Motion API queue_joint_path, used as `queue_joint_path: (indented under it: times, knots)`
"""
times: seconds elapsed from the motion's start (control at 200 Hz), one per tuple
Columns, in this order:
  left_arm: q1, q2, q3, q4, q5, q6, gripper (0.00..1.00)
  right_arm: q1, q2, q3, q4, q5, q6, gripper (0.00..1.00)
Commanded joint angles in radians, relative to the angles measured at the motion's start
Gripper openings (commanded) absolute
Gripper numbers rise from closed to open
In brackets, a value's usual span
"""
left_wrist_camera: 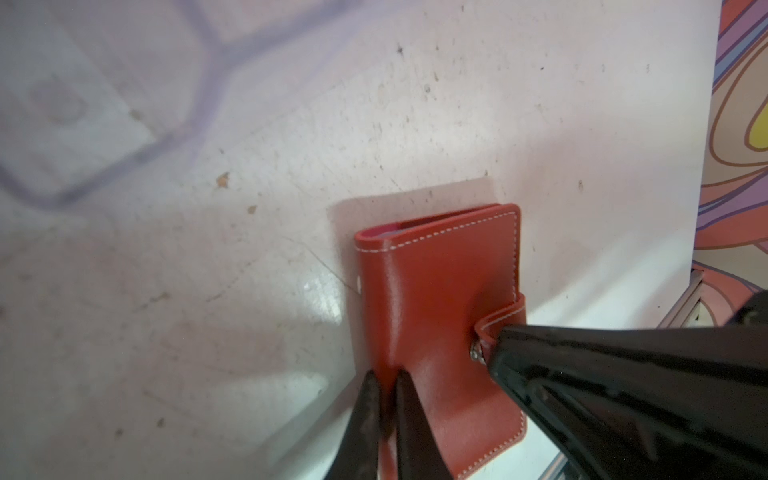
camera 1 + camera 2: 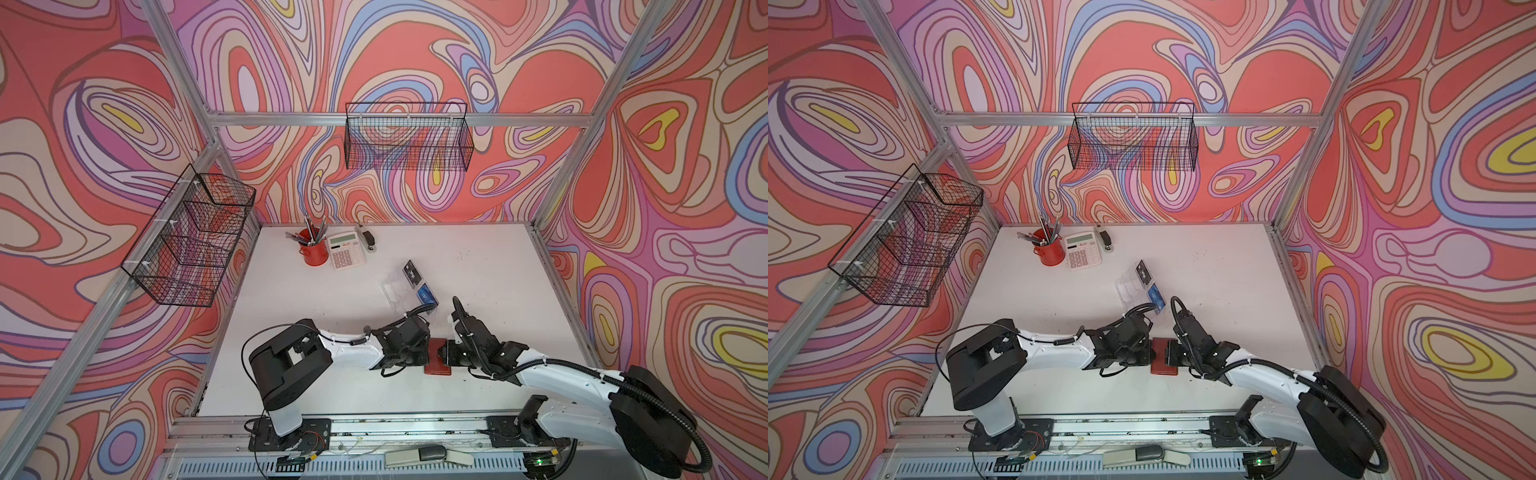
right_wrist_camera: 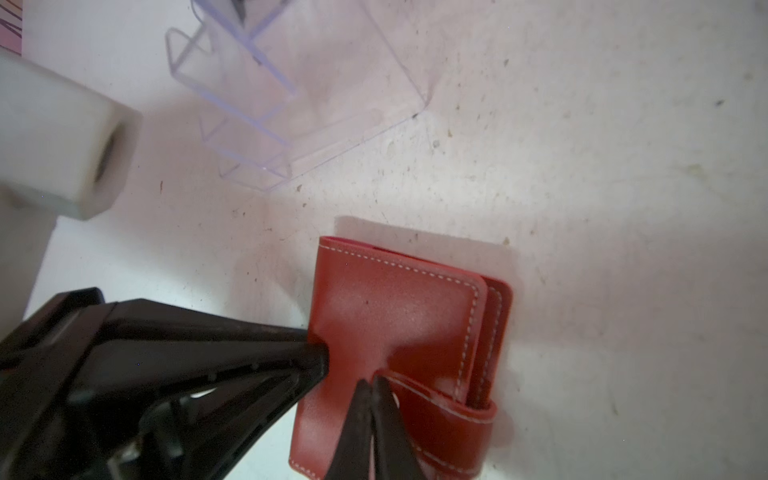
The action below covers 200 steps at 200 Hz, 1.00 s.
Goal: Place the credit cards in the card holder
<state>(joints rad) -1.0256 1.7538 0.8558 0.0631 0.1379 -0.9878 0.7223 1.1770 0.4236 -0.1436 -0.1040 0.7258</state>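
The red card holder (image 2: 437,358) (image 2: 1163,357) lies closed on the white table between my two grippers. My left gripper (image 1: 386,382) (image 2: 428,353) is shut on its spine edge (image 1: 440,291). My right gripper (image 3: 370,384) (image 2: 447,353) is shut on the end of the snap tab (image 3: 440,407), and the metal stud shows beneath the tab in the left wrist view. Two credit cards stand in a clear acrylic stand (image 2: 395,291) behind the grippers: a black one (image 2: 411,274) and a blue one (image 2: 427,296).
At the back of the table stand a red pencil cup (image 2: 313,249), a beige calculator (image 2: 344,250) and a stapler (image 2: 365,239). Wire baskets hang on the back wall (image 2: 409,137) and the left frame (image 2: 191,241).
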Motion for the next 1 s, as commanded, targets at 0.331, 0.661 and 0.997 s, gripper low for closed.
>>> queue_joint_path:
  times: [0.331, 0.661, 0.997]
  knots:
    - [-0.007, 0.066, -0.026, -0.107, -0.011, 0.014, 0.1, 0.008, 0.007, 0.003, -0.062, -0.009, -0.011, 0.0]
    - [-0.007, 0.069, -0.02, -0.109, -0.011, 0.015, 0.1, 0.008, 0.002, -0.022, -0.048, -0.004, -0.012, 0.0]
    - [-0.007, 0.071, -0.015, -0.112, -0.002, 0.021, 0.1, 0.008, -0.007, -0.038, -0.046, 0.007, -0.019, 0.0]
